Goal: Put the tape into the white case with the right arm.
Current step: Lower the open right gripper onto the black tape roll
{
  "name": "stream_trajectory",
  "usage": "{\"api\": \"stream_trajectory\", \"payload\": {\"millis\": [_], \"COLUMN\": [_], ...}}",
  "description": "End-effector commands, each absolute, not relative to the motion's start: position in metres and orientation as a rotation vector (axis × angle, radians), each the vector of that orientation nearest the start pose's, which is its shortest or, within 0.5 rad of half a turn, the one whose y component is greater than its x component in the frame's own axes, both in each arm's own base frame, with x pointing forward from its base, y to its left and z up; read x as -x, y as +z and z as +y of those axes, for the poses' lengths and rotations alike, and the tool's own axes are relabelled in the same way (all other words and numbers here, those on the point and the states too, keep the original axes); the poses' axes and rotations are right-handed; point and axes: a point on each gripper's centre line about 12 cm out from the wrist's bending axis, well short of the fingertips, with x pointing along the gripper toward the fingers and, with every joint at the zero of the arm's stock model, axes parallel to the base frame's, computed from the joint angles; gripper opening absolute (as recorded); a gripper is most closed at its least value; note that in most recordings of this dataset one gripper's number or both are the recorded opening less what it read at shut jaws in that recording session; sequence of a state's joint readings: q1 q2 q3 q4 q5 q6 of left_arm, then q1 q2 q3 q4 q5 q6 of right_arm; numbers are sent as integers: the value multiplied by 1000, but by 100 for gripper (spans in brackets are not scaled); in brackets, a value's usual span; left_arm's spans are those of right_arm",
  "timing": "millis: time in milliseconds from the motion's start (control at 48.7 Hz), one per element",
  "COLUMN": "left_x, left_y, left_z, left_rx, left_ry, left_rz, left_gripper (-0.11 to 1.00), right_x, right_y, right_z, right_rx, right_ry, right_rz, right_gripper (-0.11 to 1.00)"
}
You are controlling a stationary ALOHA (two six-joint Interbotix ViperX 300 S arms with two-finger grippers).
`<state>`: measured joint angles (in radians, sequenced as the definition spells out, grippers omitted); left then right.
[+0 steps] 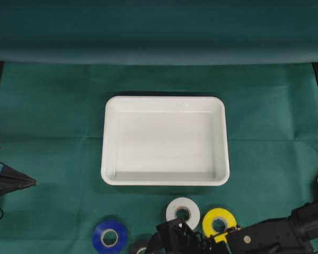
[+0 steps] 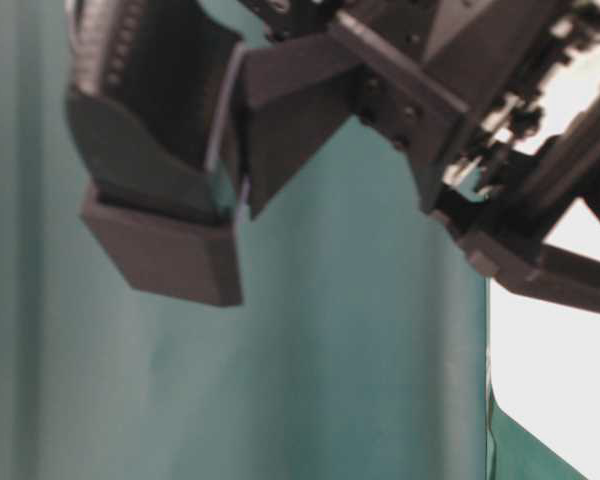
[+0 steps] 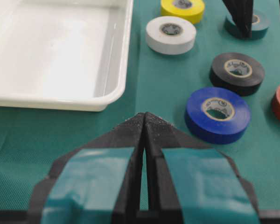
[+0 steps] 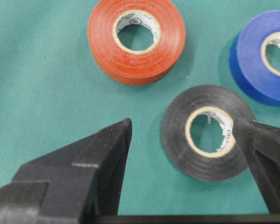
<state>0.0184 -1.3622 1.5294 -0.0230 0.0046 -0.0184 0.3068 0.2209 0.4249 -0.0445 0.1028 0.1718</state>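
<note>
The white case point(image 1: 110, 174) lies empty in the middle of the green cloth. Several tape rolls lie in front of it. In the right wrist view my right gripper point(image 4: 181, 123) stands open over a black tape roll point(image 4: 177, 140). One all-black fingertip point(image 4: 245, 133) sits at the edge of the roll's core hole. The other fingertip point(image 4: 121, 133) is over bare cloth outside the roll; nothing is held. My left gripper point(image 3: 144, 119), with light-blue bands, is shut and empty at the left edge, apart from the case.
A red roll point(image 4: 136, 39) and a blue roll point(image 4: 266, 58) lie just beyond the black one. White point(image 1: 183, 210) and yellow point(image 1: 220, 220) rolls sit nearer the case, and a dark green roll point(image 3: 261, 23) beside them. The right arm point(image 1: 275, 233) crosses the front edge.
</note>
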Motion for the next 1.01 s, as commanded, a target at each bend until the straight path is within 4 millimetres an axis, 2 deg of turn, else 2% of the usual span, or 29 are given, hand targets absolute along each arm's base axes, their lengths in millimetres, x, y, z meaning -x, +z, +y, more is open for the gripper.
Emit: {"api": "stream_trajectory", "payload": {"millis": [0,144,596,986], "left_x": [-133,-133,-132,-132], "left_y": [182,182,181,179], "left_z": [3,3,2,2], "left_rx": [47,47,47,47], "left_ry": [24,24,19,19], "left_rz": [158,158,159,164], "left_gripper": [0,0,0,0], "right_x": [-434,-437,-441,-449], "right_y": [159,153,116,112], "right_z": [142,144,144,142], "right_rx": [-8,-4,9,5], "right_ry": [254,256,246,236], "right_rz": [721,730,804,804], "right_gripper": [72,72,72,69]}}
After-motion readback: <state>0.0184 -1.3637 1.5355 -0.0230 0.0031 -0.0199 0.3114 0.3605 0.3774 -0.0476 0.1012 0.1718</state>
